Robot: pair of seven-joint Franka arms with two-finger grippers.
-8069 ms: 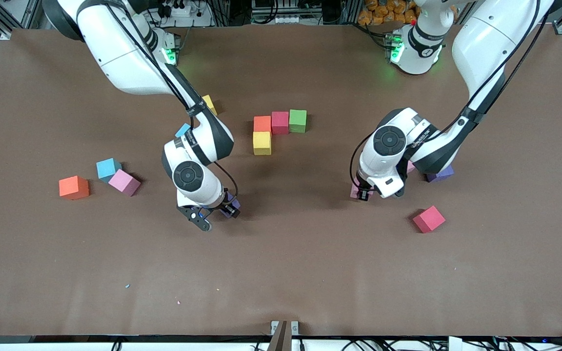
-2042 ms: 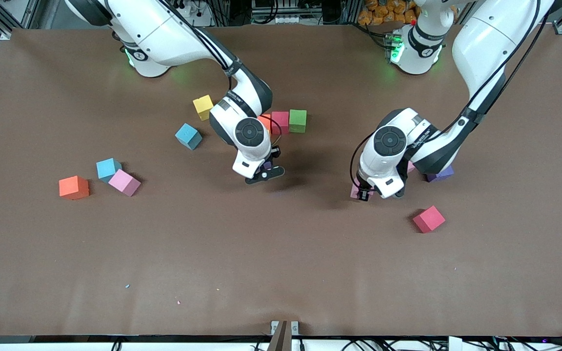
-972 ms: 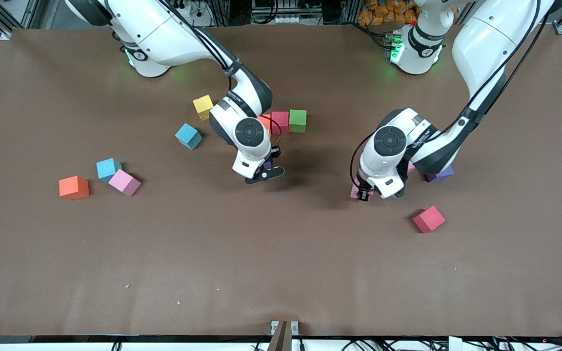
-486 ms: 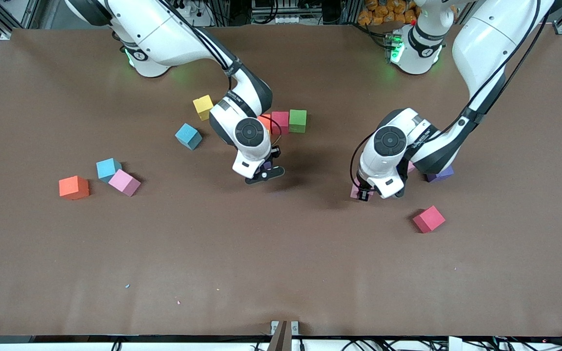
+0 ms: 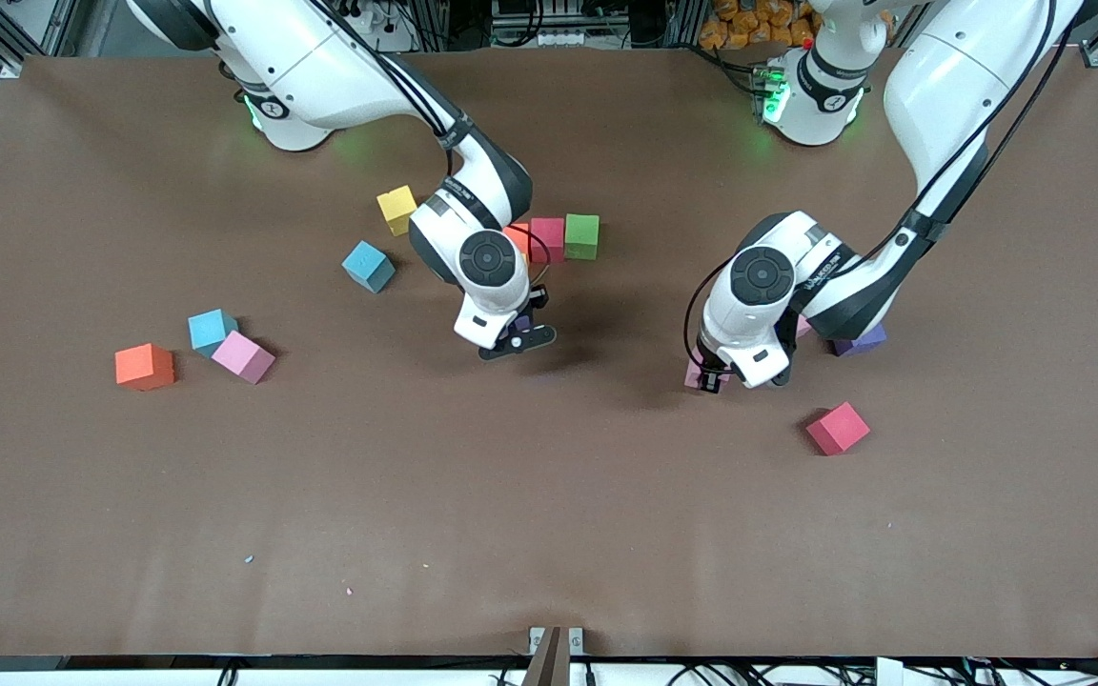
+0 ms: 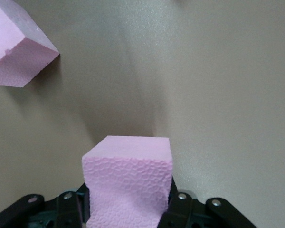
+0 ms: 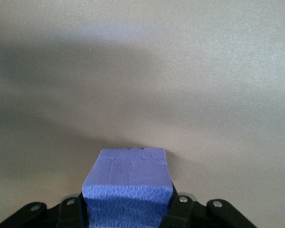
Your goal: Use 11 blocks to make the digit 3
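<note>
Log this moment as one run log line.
left gripper: shut on pink block | right gripper: shut on purple block beside started row | digit 3: unfinished

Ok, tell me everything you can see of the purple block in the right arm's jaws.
The purple block is a matte foam cube with a fine pebbled texture on its face and faint creases on top. The right gripper is shut on it, one jaw on each side, square and upright. It sits over bare table just in front of the partly built figure; whether it touches the table cannot be told.
</note>
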